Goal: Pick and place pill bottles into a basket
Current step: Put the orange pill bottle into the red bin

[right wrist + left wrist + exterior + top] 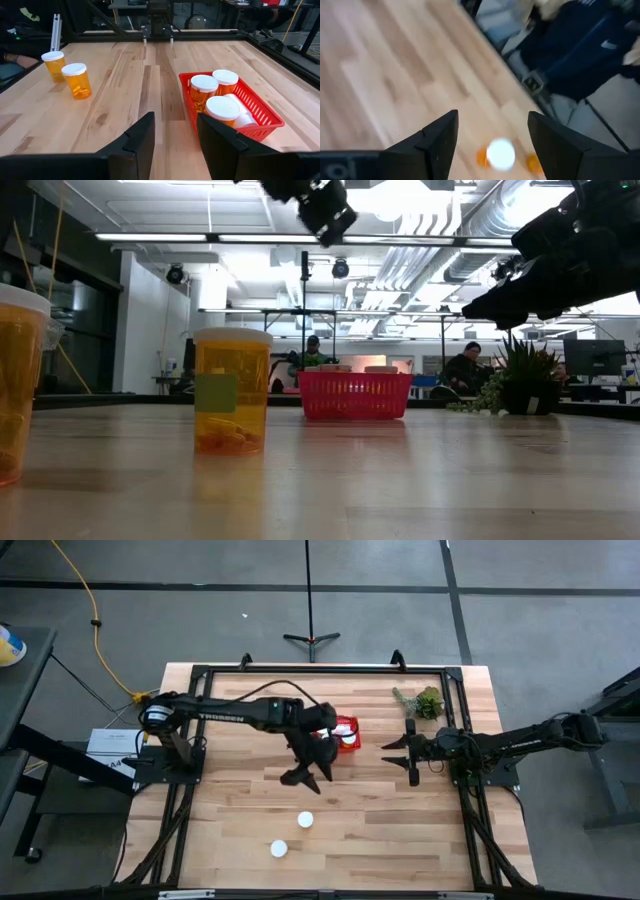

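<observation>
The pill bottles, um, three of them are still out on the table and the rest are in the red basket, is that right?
Not quite: two pill bottles are out on the table, not three. The high view shows one and another on the wood, and the right wrist view shows the same pair. The rest are in the red basket, as you said.

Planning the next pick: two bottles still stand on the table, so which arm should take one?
Left, probably. The left gripper hangs open just in front of the basket, close to the nearer bottle, which its wrist view frames between its fingers. The right gripper waits open beyond the basket, farther from both bottles.
</observation>
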{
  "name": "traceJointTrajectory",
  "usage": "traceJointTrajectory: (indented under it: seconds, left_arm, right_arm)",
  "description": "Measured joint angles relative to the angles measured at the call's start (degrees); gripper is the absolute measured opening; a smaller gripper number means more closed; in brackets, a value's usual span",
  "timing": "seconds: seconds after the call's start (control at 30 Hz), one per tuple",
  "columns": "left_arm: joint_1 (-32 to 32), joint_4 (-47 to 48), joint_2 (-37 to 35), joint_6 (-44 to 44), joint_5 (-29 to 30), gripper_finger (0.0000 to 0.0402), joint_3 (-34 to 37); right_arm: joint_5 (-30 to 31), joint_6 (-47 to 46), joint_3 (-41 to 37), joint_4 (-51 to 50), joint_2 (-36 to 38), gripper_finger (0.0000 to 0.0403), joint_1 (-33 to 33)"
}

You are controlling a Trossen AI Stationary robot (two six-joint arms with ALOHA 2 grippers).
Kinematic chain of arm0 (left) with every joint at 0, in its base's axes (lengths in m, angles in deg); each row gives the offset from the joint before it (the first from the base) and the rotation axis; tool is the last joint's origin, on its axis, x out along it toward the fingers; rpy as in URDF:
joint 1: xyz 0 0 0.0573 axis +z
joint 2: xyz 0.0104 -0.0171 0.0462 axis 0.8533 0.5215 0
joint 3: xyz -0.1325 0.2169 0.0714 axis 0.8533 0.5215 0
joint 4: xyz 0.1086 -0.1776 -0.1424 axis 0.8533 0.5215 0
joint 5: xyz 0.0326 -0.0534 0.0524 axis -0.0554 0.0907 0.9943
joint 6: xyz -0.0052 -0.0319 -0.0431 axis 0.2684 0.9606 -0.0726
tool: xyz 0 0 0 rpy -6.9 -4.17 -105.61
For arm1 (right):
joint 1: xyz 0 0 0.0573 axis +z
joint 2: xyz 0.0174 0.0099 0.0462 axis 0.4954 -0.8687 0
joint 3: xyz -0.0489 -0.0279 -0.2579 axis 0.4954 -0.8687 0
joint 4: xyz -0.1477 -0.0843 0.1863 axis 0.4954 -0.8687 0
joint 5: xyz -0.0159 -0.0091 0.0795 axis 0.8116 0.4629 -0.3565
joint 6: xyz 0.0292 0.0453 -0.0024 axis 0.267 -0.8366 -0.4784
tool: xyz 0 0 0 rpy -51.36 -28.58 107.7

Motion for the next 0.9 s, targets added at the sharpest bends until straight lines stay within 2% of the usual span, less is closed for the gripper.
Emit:
traceJointTrajectory:
  seconds: [0.07, 0.2, 0.23, 0.37, 0.43, 0.67, 0.9]
  left_arm:
    - [-1.5, 3.5, 0.0, 0.3, 4.9, 0.0273, 0.0]
    - [-6.7, 10.2, 0.1, 6.7, 21.0, 0.0237, 0.0]
    - [-8.0, 12.4, 0.1, 9.1, 23.3, 0.0225, 0.0]
    - [-13.6, 20.2, -0.7, 18.1, 25.0, 0.0182, 0.0]
    - [-17.3, 20.4, -1.9, 22.4, 29.4, 0.0166, 0.0]
    - [-32.4, 18.9, -6.1, 35.7, 58.6, 0.0123, 0.0]
    - [-43.6, 18.4, -6.5, 48.1, 69.9, 0.0114, 0.0]
  right_arm:
    - [0.0, -0.2, 0.0, 0.0, 0.0, 0.0139, 0.0]
    - [0.0, -0.1, 0.0, 0.0, 0.0, 0.0139, 0.0]
    - [0.0, -0.1, 0.0, 0.0, 0.0, 0.0139, 0.0]
    - [0.0, 0.1, 0.0, 0.0, 0.0, 0.0139, 0.0]
    - [0.0, 0.1, 0.0, 0.0, 0.0, 0.0139, 0.0]
    - [0.0, 0.3, 0.0, 0.4, 0.0, 0.0139, 0.0]
    - [0.0, 0.5, 0.0, 0.4, 0.0, 0.0139, 0.0]
